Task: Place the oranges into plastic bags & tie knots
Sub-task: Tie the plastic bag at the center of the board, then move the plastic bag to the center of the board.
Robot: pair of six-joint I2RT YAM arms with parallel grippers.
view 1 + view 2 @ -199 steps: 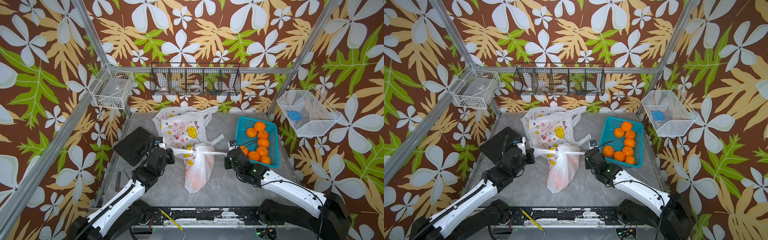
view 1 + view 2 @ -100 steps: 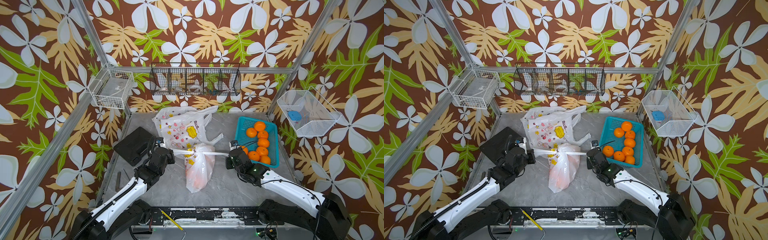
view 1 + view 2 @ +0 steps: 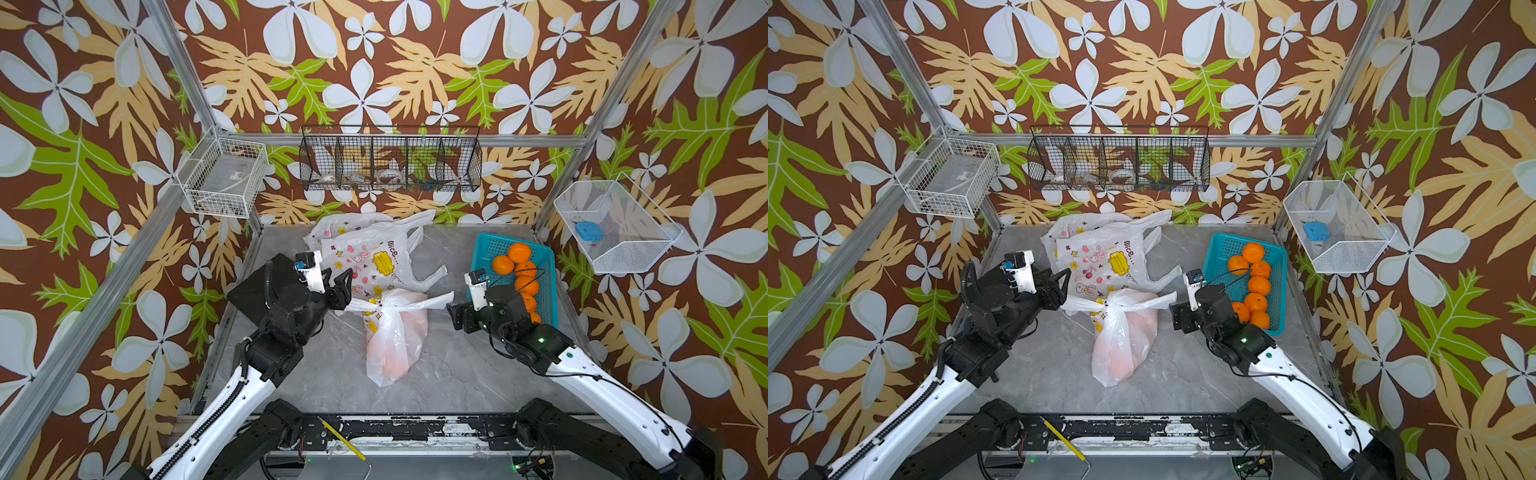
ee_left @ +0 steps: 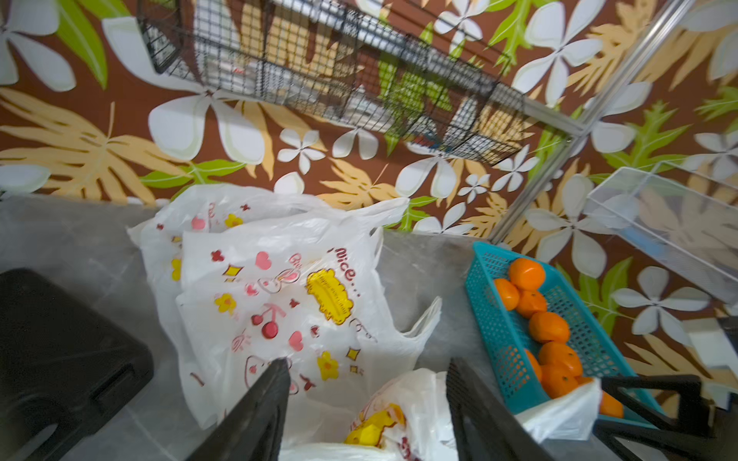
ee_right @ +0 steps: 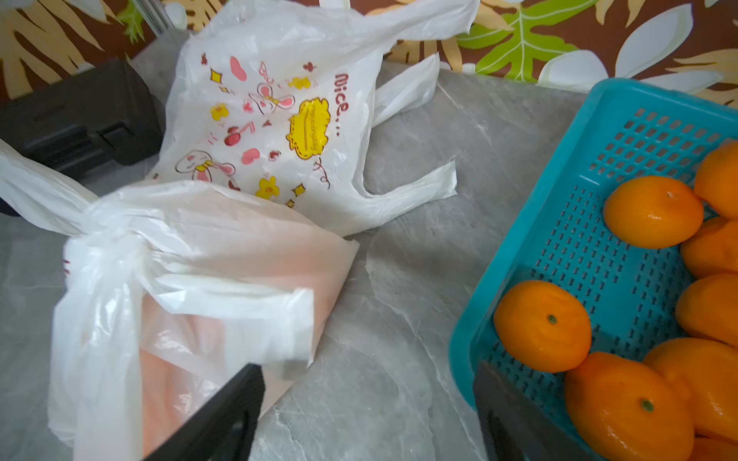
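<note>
Oranges (image 3: 399,353) glow through the knotted bag (image 3: 380,332) at mid-frame — my left claw (image 3: 343,286) and right claw (image 3: 454,316) flank it, jaws parted, clamped on nothing.

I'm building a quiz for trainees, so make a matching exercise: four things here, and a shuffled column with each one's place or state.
1. filled bag
2. loose oranges
3. spare bags
4. blue object

A. in the teal basket
B. in the white wire basket
C. knotted shut at its handles
D. flat and unfilled

Pairs: 1-C, 2-A, 3-D, 4-B.
</note>
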